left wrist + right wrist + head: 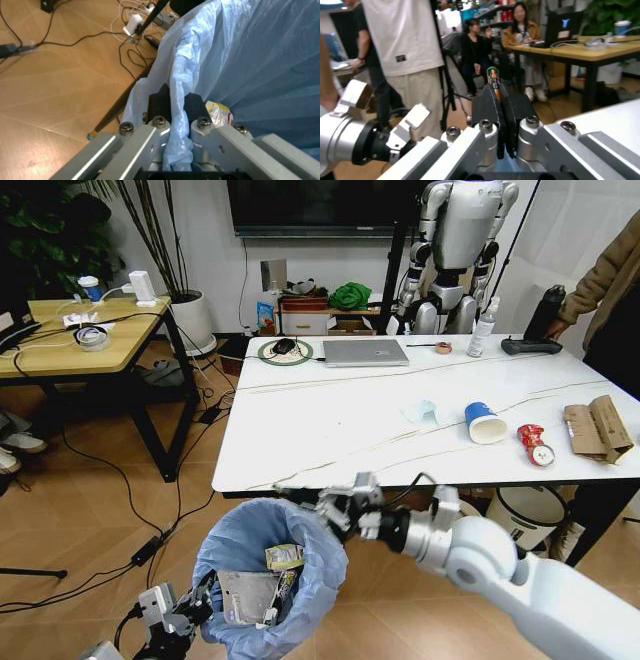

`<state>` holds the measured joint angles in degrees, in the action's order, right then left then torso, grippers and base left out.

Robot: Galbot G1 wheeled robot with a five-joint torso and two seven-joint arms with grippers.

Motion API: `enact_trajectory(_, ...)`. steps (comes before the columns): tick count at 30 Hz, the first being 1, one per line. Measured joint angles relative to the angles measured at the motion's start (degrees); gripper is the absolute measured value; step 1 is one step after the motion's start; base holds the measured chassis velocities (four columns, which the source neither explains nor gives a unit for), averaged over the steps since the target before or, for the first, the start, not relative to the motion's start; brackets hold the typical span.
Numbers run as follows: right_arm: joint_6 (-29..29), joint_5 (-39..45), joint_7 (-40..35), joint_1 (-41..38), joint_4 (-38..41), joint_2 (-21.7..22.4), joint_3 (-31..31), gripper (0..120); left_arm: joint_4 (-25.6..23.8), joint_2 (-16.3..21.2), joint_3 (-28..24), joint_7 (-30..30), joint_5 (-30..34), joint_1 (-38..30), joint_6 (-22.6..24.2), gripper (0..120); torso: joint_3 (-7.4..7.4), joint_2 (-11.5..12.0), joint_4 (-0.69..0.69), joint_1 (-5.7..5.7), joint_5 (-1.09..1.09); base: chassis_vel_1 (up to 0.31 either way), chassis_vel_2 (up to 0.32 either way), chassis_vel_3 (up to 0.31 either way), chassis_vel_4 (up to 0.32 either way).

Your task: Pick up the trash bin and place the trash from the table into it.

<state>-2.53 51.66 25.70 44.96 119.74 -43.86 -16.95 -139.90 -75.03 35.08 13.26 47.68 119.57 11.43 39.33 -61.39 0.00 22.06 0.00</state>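
Trash bin (262,580) hangs just below the marble table's (330,430) near edge, left gripper (174,103) pinching its soft, slippery blue liner at the rim. Right gripper (499,98), above the bin, clenches a thin, light wrapper (493,77) edgewise.

Trash bin (262,580) before the table (330,430); cup (486,423) seemingly left of can (537,445)

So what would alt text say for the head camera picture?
Left gripper holds the rim of a small round bin lined with light-blue plastic, while the right gripper hangs over it gripping a wrapper, before a white marble-look table.
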Motion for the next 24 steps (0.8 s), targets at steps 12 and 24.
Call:
enact_trajectory(12, 1.3, -4.5, -0.8, -4.7, -3.4, -3.7, -7.4, 15, -1.6, -1.9, 0.7, -0.2, -0.7, 1.0, 0.0, 0, 0.0, 0.0, 0.0, 0.0, 0.0, 0.0, 0.0, 0.0, 0.0)
enact_trajectory(24, 9.1, -0.3, -9.9, 0.7, -3.7, 0.5, 4.7, 57, -0.6, -0.7, 0.3, -0.5, -1.7, 0.8, -0.1, 0, 0.0, 0.0, 0.0, 0.01, 0.01, 0.0, 0.0, 0.0, 0.0)
